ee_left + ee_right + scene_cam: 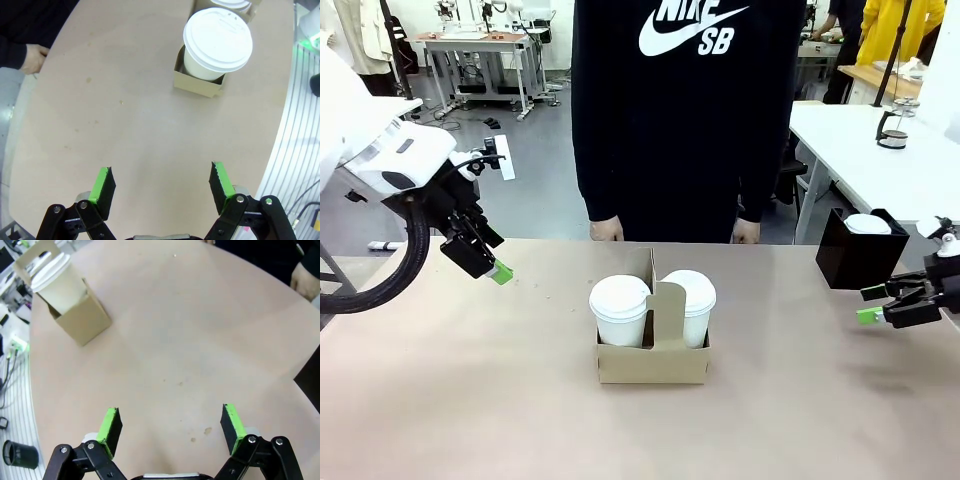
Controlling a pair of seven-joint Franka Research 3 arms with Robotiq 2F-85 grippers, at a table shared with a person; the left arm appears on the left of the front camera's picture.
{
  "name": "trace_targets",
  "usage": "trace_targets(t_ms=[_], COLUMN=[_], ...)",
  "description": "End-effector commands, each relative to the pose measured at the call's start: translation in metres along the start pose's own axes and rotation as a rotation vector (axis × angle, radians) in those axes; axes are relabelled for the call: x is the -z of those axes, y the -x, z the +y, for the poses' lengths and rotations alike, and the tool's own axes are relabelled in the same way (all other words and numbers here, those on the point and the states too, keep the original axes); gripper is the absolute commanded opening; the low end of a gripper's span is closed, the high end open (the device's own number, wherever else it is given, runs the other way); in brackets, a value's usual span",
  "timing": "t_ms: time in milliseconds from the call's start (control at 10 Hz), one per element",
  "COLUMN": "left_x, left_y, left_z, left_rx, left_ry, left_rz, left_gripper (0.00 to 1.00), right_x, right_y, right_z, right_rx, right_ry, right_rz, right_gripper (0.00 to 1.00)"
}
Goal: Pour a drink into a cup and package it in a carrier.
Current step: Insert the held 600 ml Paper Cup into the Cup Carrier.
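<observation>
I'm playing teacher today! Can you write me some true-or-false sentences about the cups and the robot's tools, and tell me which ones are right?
1. Two lidded white cups sit in the brown carrier. True.
2. The left tool is holding a cup. False: it is open and holds nothing, above bare table.
3. The right tool is open. True.
4. The carrier lies tipped on its side. False: it stands upright, handle panel up.
5. The person's hands are lifting the carrier. False: they are at the table's far edge, apart from it.
</observation>
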State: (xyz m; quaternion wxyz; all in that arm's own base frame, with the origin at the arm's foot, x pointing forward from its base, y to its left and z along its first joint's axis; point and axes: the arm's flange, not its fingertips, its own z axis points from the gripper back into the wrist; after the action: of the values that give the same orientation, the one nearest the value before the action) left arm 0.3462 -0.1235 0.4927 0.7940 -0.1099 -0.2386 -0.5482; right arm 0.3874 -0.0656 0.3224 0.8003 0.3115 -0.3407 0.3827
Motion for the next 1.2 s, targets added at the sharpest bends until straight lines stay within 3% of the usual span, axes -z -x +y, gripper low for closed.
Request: trace_targets(t_ms=[0, 1100], left_x=[-0.0005, -0.0005], left_y=[0.0004, 0.0004], left_z=[0.0009, 0.0009], left_rx=[0.002, 0.002], left_ry=[0.005, 0.005], left_rz=[-0.002, -0.002], left_gripper=[0.95, 0.95], right_x=[-0.0014, -0.0014], right_y=[-0.0002, -0.0002], right_z=[-0.0010, -0.0010], right_rx=[-0.011, -0.011], right_ry=[0.010, 0.010], right_rz=[0.000, 0.000], right_gripper=[1.00, 1.00])
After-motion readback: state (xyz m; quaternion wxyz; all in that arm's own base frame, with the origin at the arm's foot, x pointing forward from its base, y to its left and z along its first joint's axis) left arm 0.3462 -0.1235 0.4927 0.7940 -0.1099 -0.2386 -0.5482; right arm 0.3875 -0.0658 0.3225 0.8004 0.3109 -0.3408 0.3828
